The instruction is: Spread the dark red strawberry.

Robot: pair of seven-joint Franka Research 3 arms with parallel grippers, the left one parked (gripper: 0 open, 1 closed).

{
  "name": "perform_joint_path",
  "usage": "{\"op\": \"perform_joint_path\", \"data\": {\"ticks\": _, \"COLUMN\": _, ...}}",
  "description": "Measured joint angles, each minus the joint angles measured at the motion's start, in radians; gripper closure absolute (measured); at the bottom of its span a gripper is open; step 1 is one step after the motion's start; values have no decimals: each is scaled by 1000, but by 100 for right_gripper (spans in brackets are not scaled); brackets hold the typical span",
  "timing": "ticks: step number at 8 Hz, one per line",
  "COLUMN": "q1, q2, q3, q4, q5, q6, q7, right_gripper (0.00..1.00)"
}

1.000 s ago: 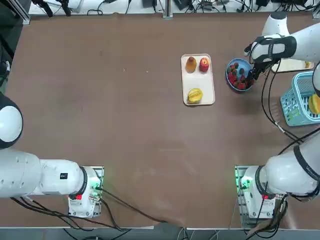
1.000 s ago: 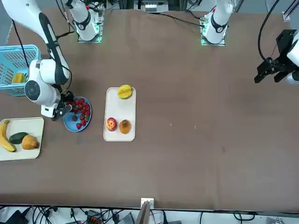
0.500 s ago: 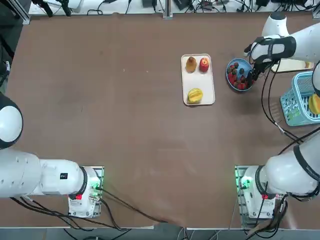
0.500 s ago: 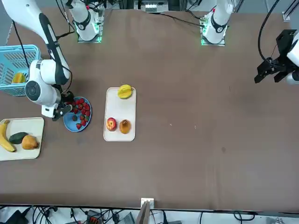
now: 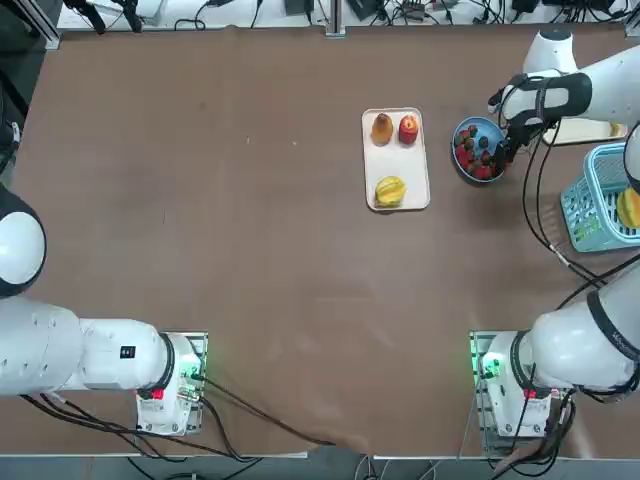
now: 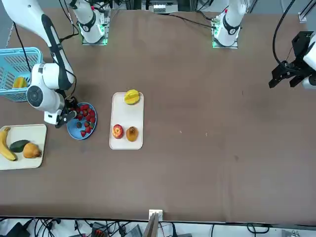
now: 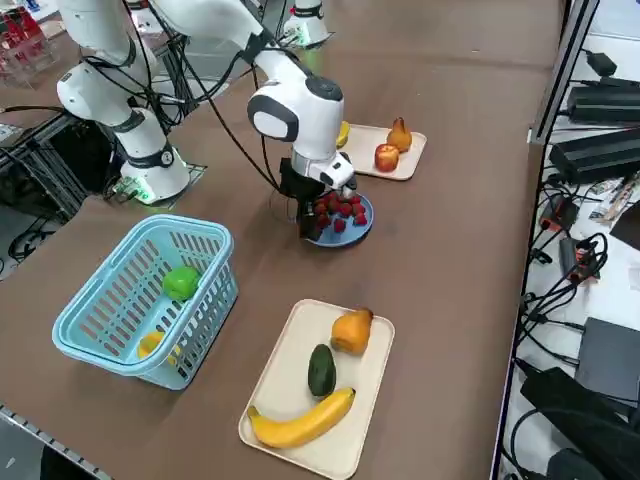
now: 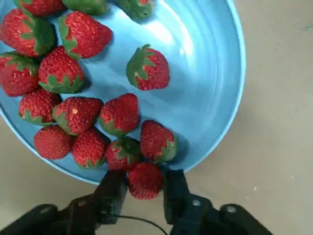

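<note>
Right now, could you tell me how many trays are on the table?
2: a tray mid-table holding three fruits, and a tray with banana, avocado and pear near the right edge.

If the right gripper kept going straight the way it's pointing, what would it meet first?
The right gripper points down, fingers around a red strawberry at the shallow blue plate's edge. It would probably meet that rim or the brown table first.

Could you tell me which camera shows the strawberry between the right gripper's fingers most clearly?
The right wrist view: the strawberry sits between the right gripper fingers at the blue plate rim. In the other views the arm largely hides it.
</note>
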Motion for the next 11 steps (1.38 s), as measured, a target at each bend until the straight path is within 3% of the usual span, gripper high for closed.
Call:
{"op": "perform_joint_path", "data": {"ticks": 2, "q1": 0, "q2": -1, "q3": 0, "q4": 1, "q5": 0, "q6": 0, "q7": 0, "right_gripper": 63}}
{"op": "perform_joint_path", "data": {"ticks": 7, "q1": 0, "q2": -35, "q3": 0, "q4": 29, "q5": 0, "q6": -62, "q7": 0, "right_gripper": 63}}
{"op": "perform_joint_path", "data": {"ticks": 11, "q1": 0, "q2": -30, "q3": 0, "q4": 158, "q5": 0, "q6": -124, "q7": 0, "right_gripper": 63}}
